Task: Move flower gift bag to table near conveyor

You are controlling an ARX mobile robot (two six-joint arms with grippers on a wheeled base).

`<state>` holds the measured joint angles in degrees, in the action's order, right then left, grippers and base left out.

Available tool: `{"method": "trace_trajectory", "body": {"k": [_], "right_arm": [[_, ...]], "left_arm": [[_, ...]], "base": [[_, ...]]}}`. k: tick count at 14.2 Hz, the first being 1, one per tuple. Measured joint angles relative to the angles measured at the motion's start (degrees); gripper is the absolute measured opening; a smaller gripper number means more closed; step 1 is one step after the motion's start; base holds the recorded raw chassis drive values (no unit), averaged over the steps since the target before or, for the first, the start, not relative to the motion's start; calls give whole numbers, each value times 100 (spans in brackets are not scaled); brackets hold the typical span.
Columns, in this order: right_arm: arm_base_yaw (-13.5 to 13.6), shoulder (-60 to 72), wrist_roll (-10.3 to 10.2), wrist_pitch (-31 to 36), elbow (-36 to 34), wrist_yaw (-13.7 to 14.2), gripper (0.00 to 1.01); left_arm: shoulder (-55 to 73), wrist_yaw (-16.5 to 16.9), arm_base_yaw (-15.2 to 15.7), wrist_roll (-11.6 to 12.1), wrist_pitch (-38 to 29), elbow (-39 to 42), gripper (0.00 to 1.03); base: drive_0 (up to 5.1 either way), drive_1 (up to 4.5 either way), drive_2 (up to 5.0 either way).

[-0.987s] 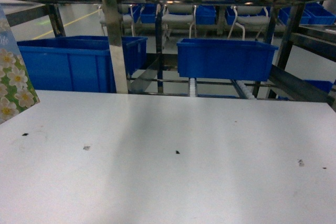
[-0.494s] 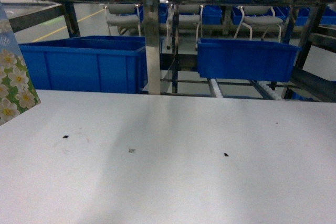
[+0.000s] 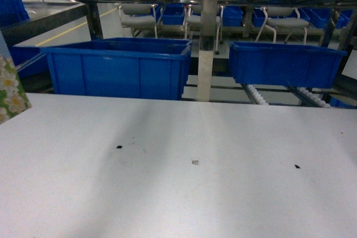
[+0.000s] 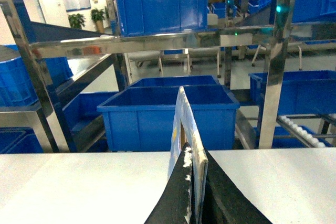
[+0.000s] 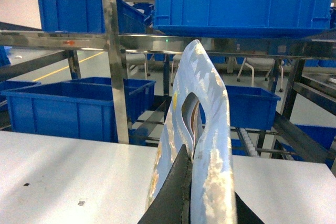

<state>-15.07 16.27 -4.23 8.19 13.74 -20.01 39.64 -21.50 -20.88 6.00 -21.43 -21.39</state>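
Bags stand edge-on and upright in both claws, each clamped shut on a flower gift bag (image 4: 185,129) of its own, white surface (image 3: 178,193) directly beneath, conveyor (image 3: 256,94) beyond.

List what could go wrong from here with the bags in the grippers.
1. The left gripper clamps the flower gift bag with much of it standing above the jaws, so it may slip or tear.
2. In the head view that bag barely shows at the left border, so set-down on the table is hard to check.
3. The right gripper holds a glossy bag near its handle cutout; a swing might hit the steel upright.
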Motion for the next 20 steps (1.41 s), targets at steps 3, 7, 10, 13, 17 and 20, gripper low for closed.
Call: {"method": "trace_trajectory", "body": {"k": [3, 7, 10, 13, 17, 20], "right_arm": [[0, 9, 0, -17, -2, 28, 2], [0, 9, 0, -22, 0, 28, 2], [0, 13, 0, -17, -2, 28, 2], [0, 11, 0, -26, 0, 57, 2], [0, 13, 0, -28, 0, 9, 2], [0, 11, 0, -20, 0, 31, 2]], "left_arm": [[4, 37, -31, 2, -2, 0, 2], [9, 57, -33, 0, 2, 0, 2], [15, 50, -31, 0, -11, 0, 2], [35, 96, -44, 0, -22, 0, 2], [0, 9, -4, 2, -15, 0, 2], [11, 66, -33, -2, -9, 0, 2]], "base": [[0, 144, -144], [4, 392, -384], [3, 99, -92], [-484, 257, 257], [0, 0, 0], [0, 0, 0]]}}
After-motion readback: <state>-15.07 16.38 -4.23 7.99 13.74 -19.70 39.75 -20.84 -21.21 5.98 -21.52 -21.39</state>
